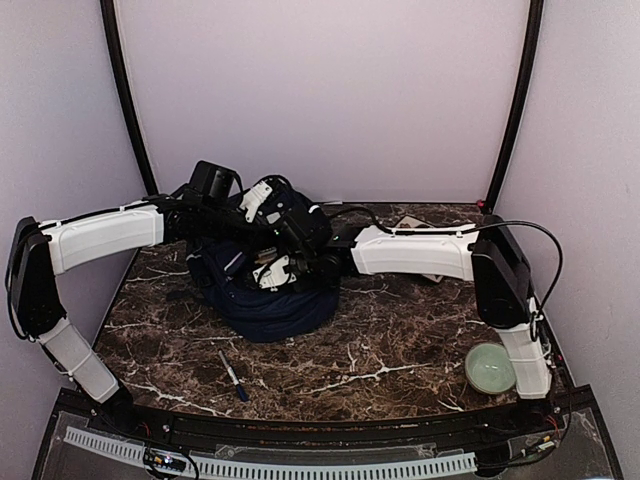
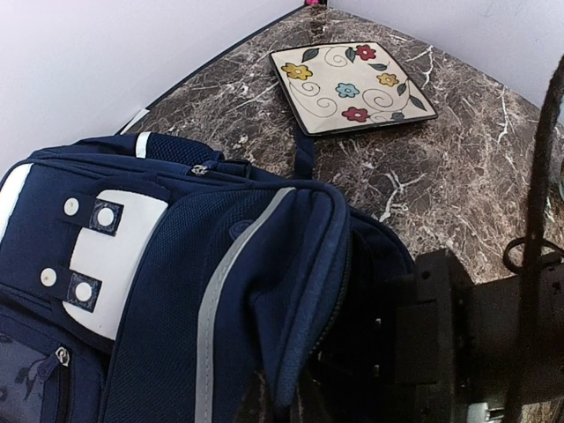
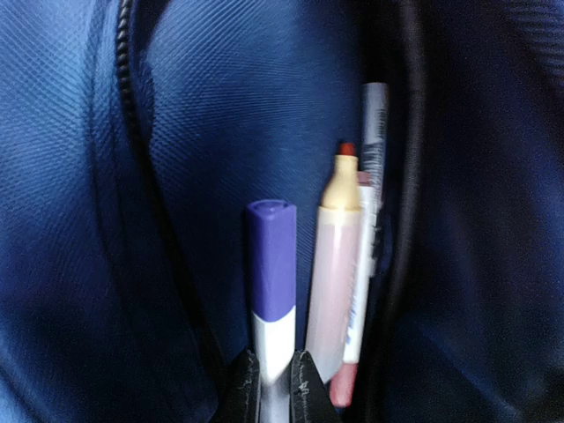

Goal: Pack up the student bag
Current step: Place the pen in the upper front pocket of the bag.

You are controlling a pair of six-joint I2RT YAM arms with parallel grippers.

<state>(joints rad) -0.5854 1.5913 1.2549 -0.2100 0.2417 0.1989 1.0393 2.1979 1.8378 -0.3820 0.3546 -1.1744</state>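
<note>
Student bag (image 1: 270, 305) mid-frame on worktop (image 1: 400, 340), partly packed: three pens (image 3: 339, 256) already in pocket. Right tool (image 3: 275, 374) clamped on purple-capped marker (image 3: 271, 264) inside pocket. Left tool (image 2: 275, 404) clenched, apparently pinching pocket edge. Black pen (image 1: 233, 375) lower left, not yet packed.

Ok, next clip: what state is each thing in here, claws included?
student bag: unzipped, mouth held open, slumped on the table.
left claw: shut, apparently pinching the bag's flap edge.
right claw: shut on the purple-capped marker, inside the bag.
purple-capped marker: capped, upright, gripped.
yellow-capped pen: standing in the bag.
loose pen: lying flat on the table, untouched.
floral plate: flat, empty.
green bowl: upright, empty.
</note>
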